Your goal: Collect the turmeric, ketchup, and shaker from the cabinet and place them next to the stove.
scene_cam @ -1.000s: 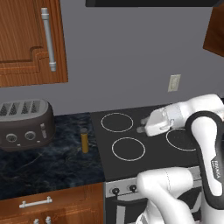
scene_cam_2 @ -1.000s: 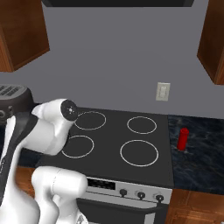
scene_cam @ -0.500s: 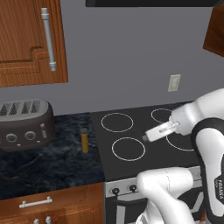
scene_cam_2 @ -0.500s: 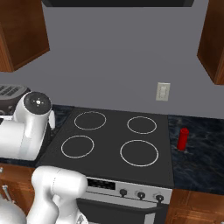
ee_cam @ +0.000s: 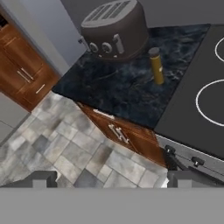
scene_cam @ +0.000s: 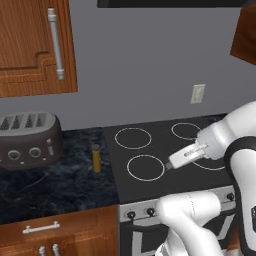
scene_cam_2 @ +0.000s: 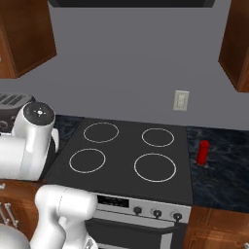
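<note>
Left base view. Cabinet (scene_cam: pixel 30 47) at upper left, door closed, grey bar handle in place. Yellow bottle (scene_cam: pixel 96 157), probably the turmeric, stands on the dark counter (scene_cam: pixel 55 185) just left of the stove (scene_cam: pixel 165 150), right of the toaster (scene_cam: pixel 29 140). Compared with a second ago, the arm's forearm has dropped lower over the near burners and its end now slants down and left. The bottle has not moved.

Right base view. Ketchup (scene_cam_2: pixel 203 152) stands upright on the counter just right of the stove, apart from the arm. It sits where it did a second ago. The arm's big joint has swung from over the left burners to the far left, off the cooktop and in front of the toaster.

Hand view. Camera looks down past the counter edge to the tiled floor (ee_cam: pixel 65 148); toaster and yellow bottle show at top, stove edge at right. Gripper (ee_cam: pixel 111 178): tips stand wide apart at the bottom, nothing between them.

Judgement: ketchup and the yellow bottle already stand next to the stove, so two of three look done. No shaker seen. The leftward swing with empty, spread fingers suggests a return toward the closed cabinet, which would need opening first.
</note>
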